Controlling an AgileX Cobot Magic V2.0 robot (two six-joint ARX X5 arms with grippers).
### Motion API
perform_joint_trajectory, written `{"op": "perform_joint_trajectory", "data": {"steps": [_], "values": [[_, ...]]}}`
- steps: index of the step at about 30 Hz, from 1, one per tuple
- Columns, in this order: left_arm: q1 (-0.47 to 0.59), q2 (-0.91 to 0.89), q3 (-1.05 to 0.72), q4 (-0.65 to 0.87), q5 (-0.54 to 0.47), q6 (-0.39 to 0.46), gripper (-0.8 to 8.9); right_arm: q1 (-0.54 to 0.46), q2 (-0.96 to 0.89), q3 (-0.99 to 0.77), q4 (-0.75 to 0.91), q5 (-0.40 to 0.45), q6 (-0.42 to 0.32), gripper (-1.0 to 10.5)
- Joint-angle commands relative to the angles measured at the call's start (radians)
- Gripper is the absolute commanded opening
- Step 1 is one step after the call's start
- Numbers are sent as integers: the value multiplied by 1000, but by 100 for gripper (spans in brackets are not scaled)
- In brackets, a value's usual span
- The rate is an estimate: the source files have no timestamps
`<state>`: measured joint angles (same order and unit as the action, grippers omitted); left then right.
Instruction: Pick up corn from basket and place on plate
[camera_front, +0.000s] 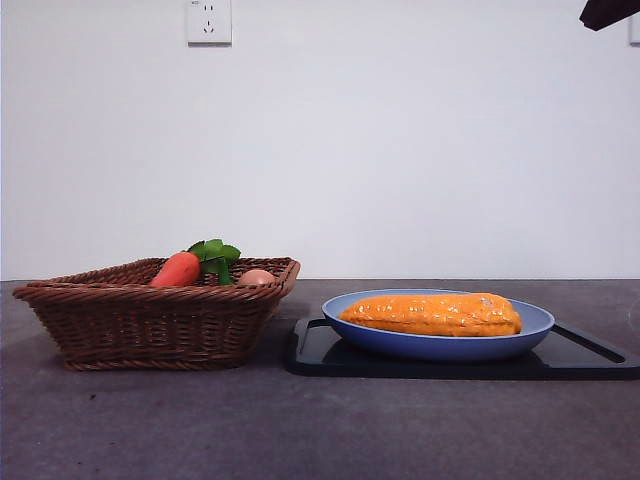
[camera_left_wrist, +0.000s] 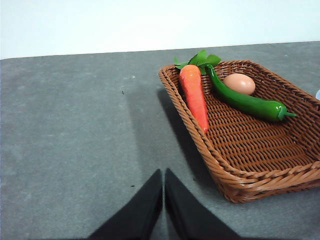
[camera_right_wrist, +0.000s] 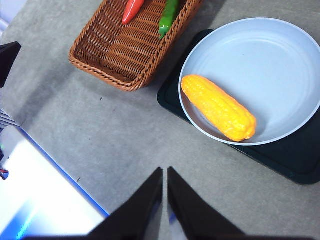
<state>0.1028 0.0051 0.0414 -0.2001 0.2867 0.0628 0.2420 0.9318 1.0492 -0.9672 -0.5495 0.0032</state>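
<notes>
I'm holding my right gripper (camera_right_wrist: 165, 172) up high over the table, jaws pressed together with nothing between them. Just ahead of its tips I'm looking at bare grey table (camera_right_wrist: 125, 130), and beyond that, off to one side, the corn (camera_right_wrist: 218, 107) is lying flat inside the plate (camera_right_wrist: 280, 55), near the rim closest to me, well clear of my jaws. The plate is sitting on a black tray (camera_right_wrist: 295, 160). Further out, the basket (camera_right_wrist: 115, 75) is standing just beside the tray, not touching the plate as far as I can tell.

My left gripper (camera_left_wrist: 164, 175) is waiting low over the table too, jaws clenched on nothing, with the basket's near corner just ahead and to one side of its tips. Inside I'm seeing a carrot (camera_left_wrist: 195, 95) leaning along the wall, a green pepper (camera_left_wrist: 245, 102) and an egg (camera_left_wrist: 239, 83) further in. No corn in there.

I'm reading the job as finished: the cob is resting on the plate, and from the level front view it's settled inside the rim. What could spoil it now? The cob is round and lying close to the edge, so if either arm is swinging low on the way home and nudging the plate or tray, it could roll against the rim or tip out. The left gripper is also near the basket's rim; a careless move there could shove the basket into the tray.
</notes>
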Motion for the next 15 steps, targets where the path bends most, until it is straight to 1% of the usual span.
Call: {"op": "perform_joint_trajectory", "data": {"steps": [1, 10, 13, 15], "values": [[3, -2, -13, -45, 0, -4, 8, 4, 8, 13, 6, 0, -12, 2], [3, -2, -13, -45, 0, -4, 8, 4, 8, 13, 6, -1, -11, 2], [3, -2, -13, -46, 0, -4, 8, 4, 8, 13, 26, 1, -36, 2], [3, -2, -13, -45, 0, -4, 8, 3, 3, 13, 69, 9, -65, 2]]}}
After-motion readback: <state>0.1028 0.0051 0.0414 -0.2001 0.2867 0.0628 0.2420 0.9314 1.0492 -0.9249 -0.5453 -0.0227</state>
